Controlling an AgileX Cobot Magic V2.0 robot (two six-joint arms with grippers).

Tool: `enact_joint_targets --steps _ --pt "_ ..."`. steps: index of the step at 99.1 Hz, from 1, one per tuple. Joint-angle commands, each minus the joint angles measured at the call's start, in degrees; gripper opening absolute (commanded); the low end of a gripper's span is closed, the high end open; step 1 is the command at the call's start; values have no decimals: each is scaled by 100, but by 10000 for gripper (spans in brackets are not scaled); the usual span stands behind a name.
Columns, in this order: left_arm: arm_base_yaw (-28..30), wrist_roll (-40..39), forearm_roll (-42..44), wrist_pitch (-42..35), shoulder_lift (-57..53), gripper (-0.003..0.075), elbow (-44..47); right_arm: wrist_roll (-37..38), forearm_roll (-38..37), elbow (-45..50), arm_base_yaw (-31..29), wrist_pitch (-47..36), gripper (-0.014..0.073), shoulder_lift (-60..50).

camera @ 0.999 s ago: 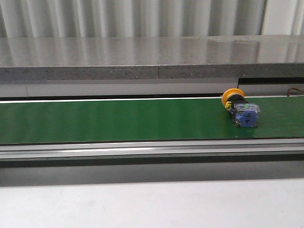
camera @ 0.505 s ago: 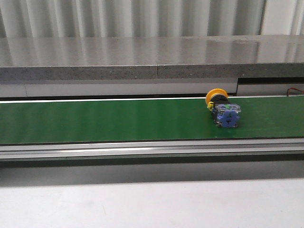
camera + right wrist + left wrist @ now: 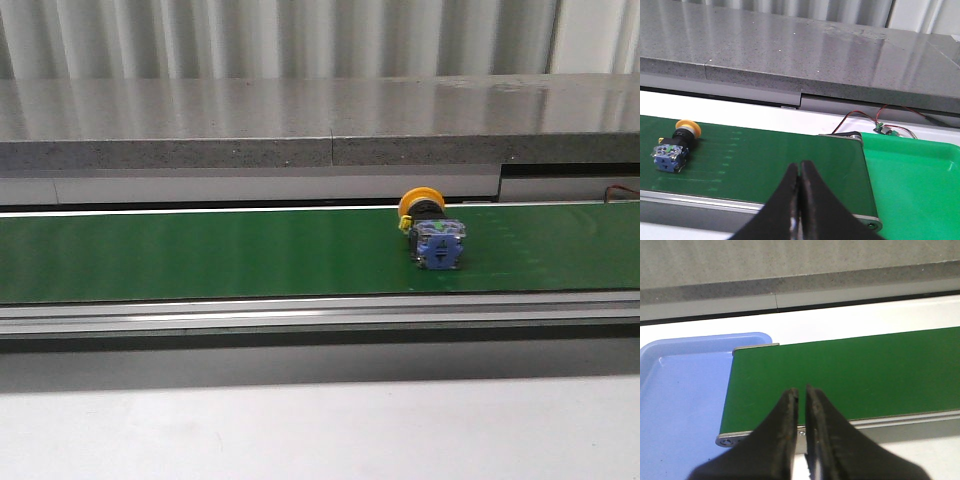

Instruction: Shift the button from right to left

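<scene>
The button point(image 3: 430, 232) lies on its side on the green belt point(image 3: 200, 255), right of centre, yellow cap toward the back and blue-grey base toward the front. It also shows in the right wrist view point(image 3: 674, 146), far from my right gripper point(image 3: 800, 167), which is shut and empty above the belt's right end. My left gripper point(image 3: 802, 391) is shut with a hairline gap, empty, above the belt's left end point(image 3: 840, 375). The button is out of the left wrist view. Neither gripper shows in the front view.
A blue tray point(image 3: 680, 390) sits just past the belt's left end. A green tray point(image 3: 915, 185) sits past the right end, with red and black wires point(image 3: 880, 120) behind it. A grey stone ledge point(image 3: 320, 120) runs behind the belt. An aluminium rail point(image 3: 320, 315) edges its front.
The button has travelled left along the belt, from near the right side toward the middle. Its pose on its side is unchanged.
</scene>
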Motion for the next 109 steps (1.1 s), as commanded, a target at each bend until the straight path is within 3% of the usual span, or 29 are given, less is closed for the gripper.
enact_joint_targets --steps 1,6,13,20,36,57,89,109 --pt "-45 10 -16 -169 412 282 -379 -53 51 -150 15 -475 -66 68" --pt "-45 10 -16 -142 537 438 -404 -53 51 -150 15 -475 -66 68" --pt "-45 10 -16 -249 633 586 -404 -53 51 -150 15 -475 -66 68" --pt "-45 10 39 -332 682 640 -404 -53 51 -150 15 -475 -66 68" --pt "-45 10 265 -549 692 639 -393 -53 51 -150 15 -475 -66 68" --pt "-45 10 -72 -1014 769 638 -421 -53 51 -150 15 -475 -66 68" --pt "-45 10 -1053 360 2288 638 -1491 -53 51 -150 15 -475 -66 68" --pt "-45 23 -1638 651 3323 638 -2243 -53 51 -150 15 -475 -66 68"
